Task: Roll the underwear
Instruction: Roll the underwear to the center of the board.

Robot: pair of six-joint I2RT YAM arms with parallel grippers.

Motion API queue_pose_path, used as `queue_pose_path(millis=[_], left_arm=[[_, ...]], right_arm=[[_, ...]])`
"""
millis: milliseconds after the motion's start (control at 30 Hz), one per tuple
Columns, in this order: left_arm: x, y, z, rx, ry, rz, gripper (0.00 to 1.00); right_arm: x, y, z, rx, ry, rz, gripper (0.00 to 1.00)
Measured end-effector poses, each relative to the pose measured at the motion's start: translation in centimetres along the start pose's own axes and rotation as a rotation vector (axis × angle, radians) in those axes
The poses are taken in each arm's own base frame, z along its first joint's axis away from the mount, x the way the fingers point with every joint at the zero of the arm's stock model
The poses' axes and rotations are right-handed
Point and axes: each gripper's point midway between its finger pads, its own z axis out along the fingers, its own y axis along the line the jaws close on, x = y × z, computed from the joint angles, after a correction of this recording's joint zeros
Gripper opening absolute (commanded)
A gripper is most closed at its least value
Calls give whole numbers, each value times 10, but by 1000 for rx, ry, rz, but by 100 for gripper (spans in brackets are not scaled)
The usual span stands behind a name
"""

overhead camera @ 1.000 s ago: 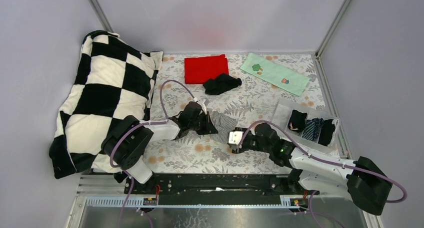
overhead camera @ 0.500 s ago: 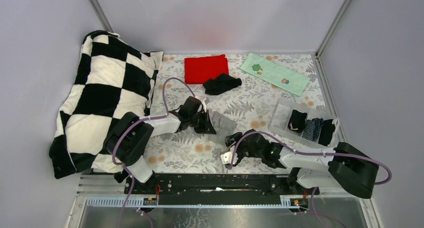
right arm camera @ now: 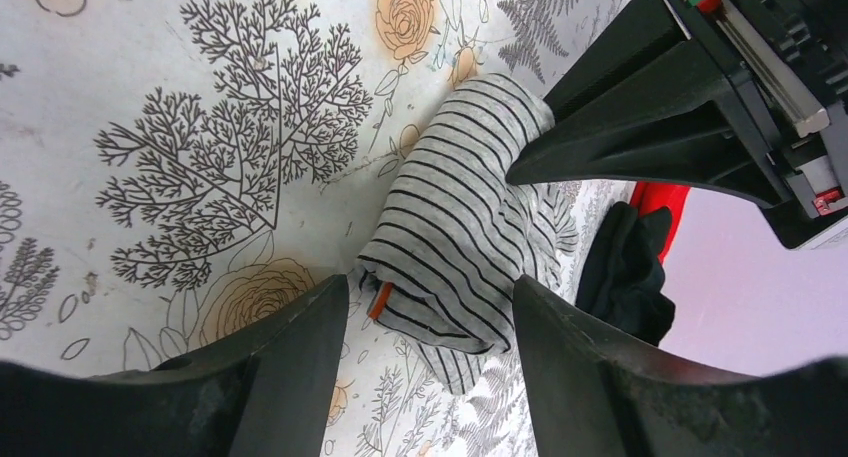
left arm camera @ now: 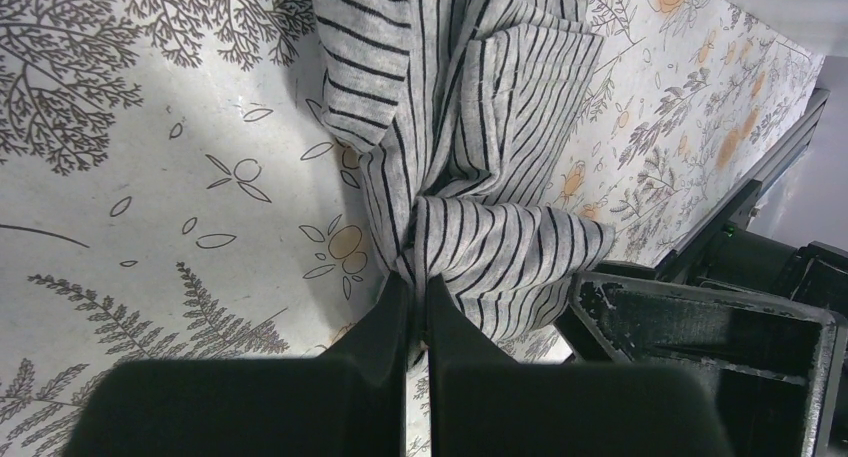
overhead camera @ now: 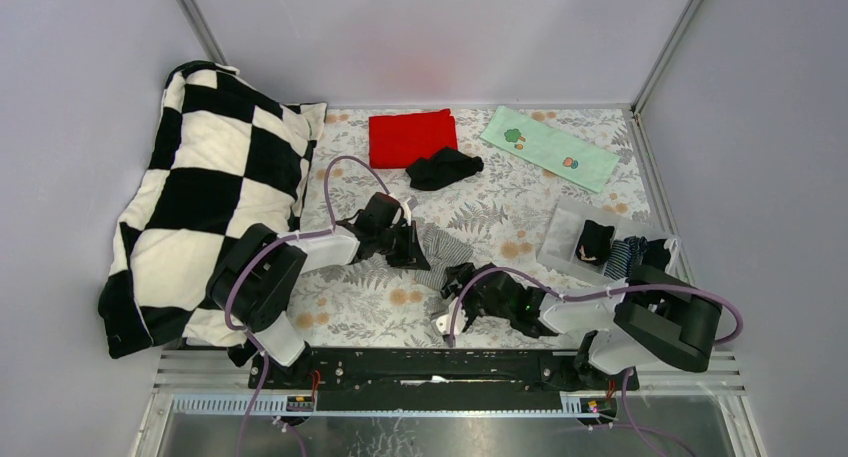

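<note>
Location: striped underwear [left arm camera: 470, 127] lying at centre of table [overhead camera: 520, 202], partly rolled.
Grip: left jaws closed, pinching bunched edge; right jaws open but closing, straddling rolled end.
Advice: left anchoring cloth taut; right closing squarely across roll, turning evenly, avoiding loose folds slipping out.

Top view looking down from near edge, wrist views close, low, apparently opposed, sharing striped underwear [left arm camera: 470, 127]

Pale lilac walls [overhead camera: 420, 37], floral-print tabletop [overhead camera: 520, 202], perhaps metal corner posts [overhead camera: 194, 17]
</note>
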Motion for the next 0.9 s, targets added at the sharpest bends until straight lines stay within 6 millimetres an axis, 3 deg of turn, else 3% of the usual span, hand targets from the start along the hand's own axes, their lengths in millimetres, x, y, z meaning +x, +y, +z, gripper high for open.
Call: queue_pose_path(millis=[100,167,400,533,700,833,900], left_arm=[[0,0,0,0,1,-1,0],[0,0,0,2,2,-3,0],[0,0,0,4,5,-4,0],[0,2,-3,1,-2,-15,2],[6,6,-16,-18,-19,-52,36],[2,14,-37,-72,-79,-89,55],[-4,17,-51,-103,-131,-100,60]], right_arm=[[3,-1,2,5,14,-24,61],[4,0,4,6,21,-34,52],[7,3,13,9,29,-29,5],[4,0,12,50,12,46,0],[-9,-8,8,101,-58,180,0],[-19,-11,3,127,-111,313,0],[-22,-8,2,127,-131,387,1]])
